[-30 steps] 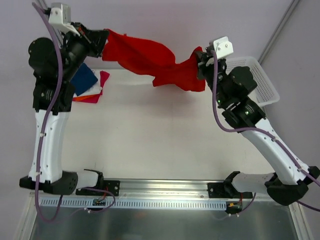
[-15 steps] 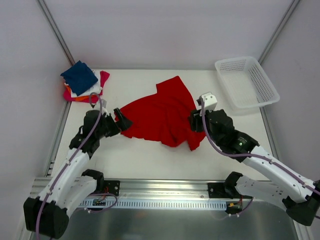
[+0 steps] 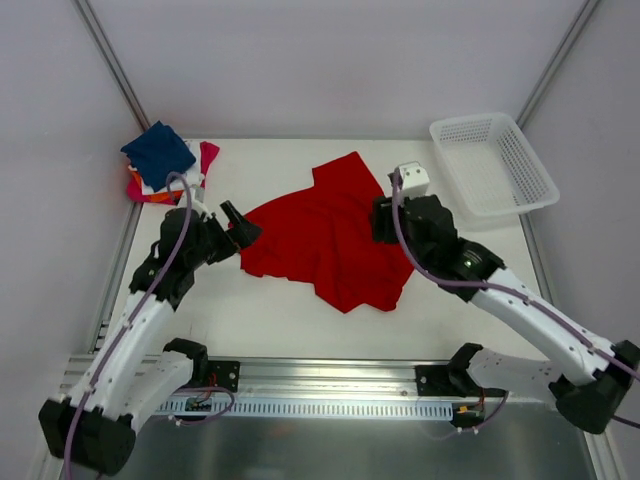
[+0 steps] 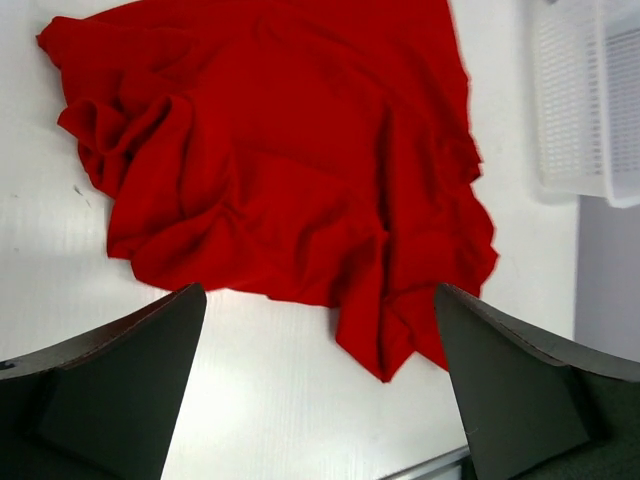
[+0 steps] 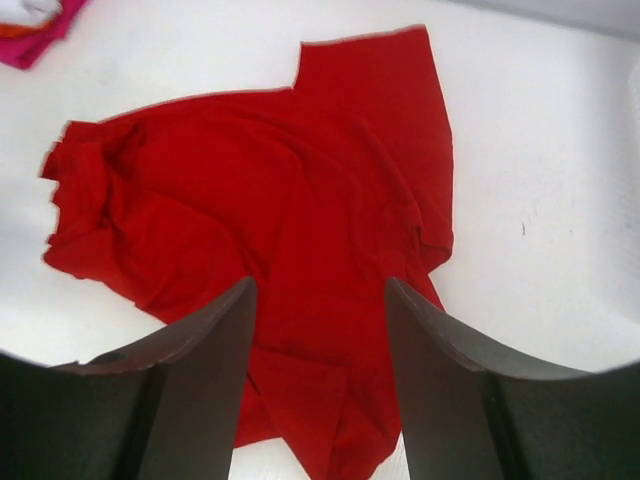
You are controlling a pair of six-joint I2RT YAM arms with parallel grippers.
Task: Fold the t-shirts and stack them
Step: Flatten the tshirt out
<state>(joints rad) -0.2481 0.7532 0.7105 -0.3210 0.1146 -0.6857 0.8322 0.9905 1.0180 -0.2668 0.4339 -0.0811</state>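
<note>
The large red t-shirt (image 3: 325, 235) lies crumpled and spread out on the white table, with a sleeve pointing toward the back. My left gripper (image 3: 240, 222) hovers at its left edge, jaws wide open and empty; in the left wrist view the red t-shirt (image 4: 290, 170) lies beyond the left gripper (image 4: 315, 295). My right gripper (image 3: 382, 221) is above the shirt's right side, open, with nothing between its fingers; in its wrist view the red t-shirt (image 5: 270, 200) lies flat under the right gripper (image 5: 318, 287). A stack of small folded t-shirts (image 3: 163, 165), navy on top, sits at the back left.
A white plastic mesh basket (image 3: 520, 205) stands at the back right, also seen as the basket (image 4: 590, 100) in the left wrist view. A metal rail with both arm bases runs along the near edge. Grey walls and frame posts close in the table's sides.
A second ago both grippers held the red shirt raised at the back. They brought it down, opened and let it go; it now lies on the table and both grippers are much lower than before.
</note>
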